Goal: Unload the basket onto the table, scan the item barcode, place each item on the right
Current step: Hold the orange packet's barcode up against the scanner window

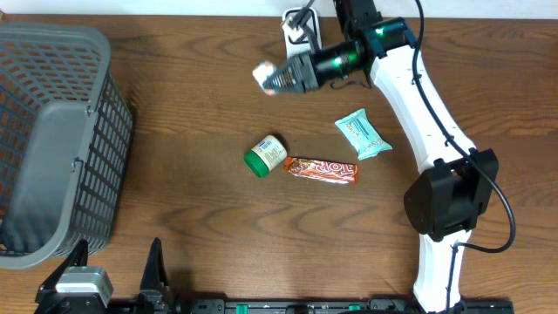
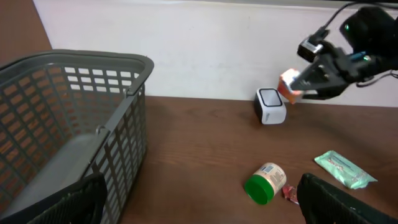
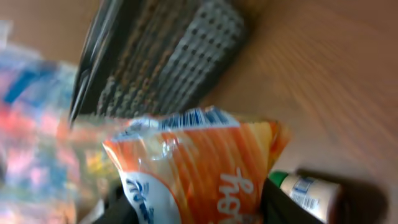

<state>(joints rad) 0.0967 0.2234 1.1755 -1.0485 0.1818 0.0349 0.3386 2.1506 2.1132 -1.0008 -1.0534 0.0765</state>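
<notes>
Nearest the robot, at 7 o'clock on the table in the overhead view, the left gripper [image 1: 118,262] hangs with its fingers spread wide, nothing between them or touching them. Far across, toward 12 o'clock, the right gripper [image 1: 277,80] pinches an orange-and-white snack packet [image 3: 199,168], lifted off the wood and just at 8 o'clock of the white barcode scanner [image 2: 270,106], near it but not touching. The right wrist view shows a barcode [image 3: 186,118] printed along the packet's crimped top edge and white script lower down that is too blurred to read. Between the arms, near the table's centre, a small jar [image 1: 266,154] with a green lid and white label lies on its side, the label print too small to make out. Just at its 4 o'clock lies a shiny brown candy bar [image 1: 323,169] whose large letters begin ROL; whether jar and bar touch I cannot tell. At 2 o'clock of the bar, beside the right arm, sits a teal soft packet [image 1: 362,133], its text illegible. A grey plastic basket [image 1: 105,131] fills the 9 o'clock side, well apart from the rest.
</notes>
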